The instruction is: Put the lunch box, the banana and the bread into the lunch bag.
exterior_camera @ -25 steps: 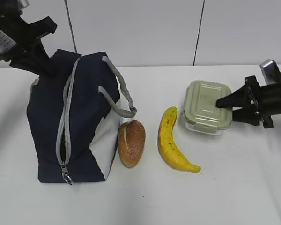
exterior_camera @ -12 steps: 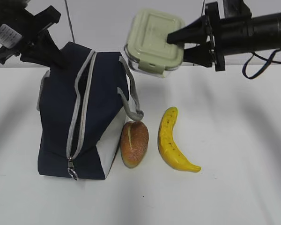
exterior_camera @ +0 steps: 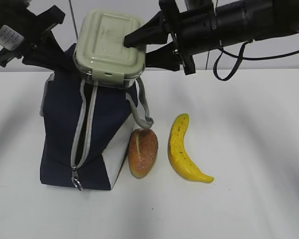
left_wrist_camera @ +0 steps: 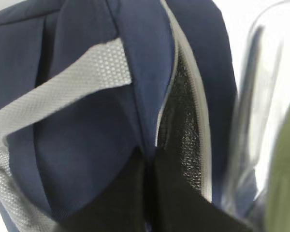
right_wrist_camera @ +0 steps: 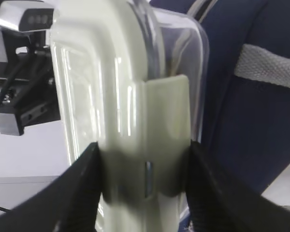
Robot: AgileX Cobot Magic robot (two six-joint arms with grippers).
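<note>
The navy lunch bag (exterior_camera: 89,134) stands at the left with its grey zipper open at the top. My left gripper (exterior_camera: 50,47) is shut on the bag's top edge and holds it up; in the left wrist view the jaws pinch navy fabric (left_wrist_camera: 147,159) beside the open zipper. My right gripper (exterior_camera: 134,45) reaches across and is shut on the sage-green lunch box (exterior_camera: 108,47), held above the bag's opening. The right wrist view shows the lunch box (right_wrist_camera: 135,121) between the jaws. The bread (exterior_camera: 142,152) lies next to the bag. The banana (exterior_camera: 182,149) lies right of the bread.
The white table (exterior_camera: 249,149) extends to the right of the banana. A grey strap handle (exterior_camera: 143,107) hangs over the bag's right side, above the bread. A black cable (exterior_camera: 234,62) trails from the right arm.
My right gripper lifted the lunch box off the table at the right and carried it left, to above the bag's opening. The left gripper still holds the bag's top edge.
</note>
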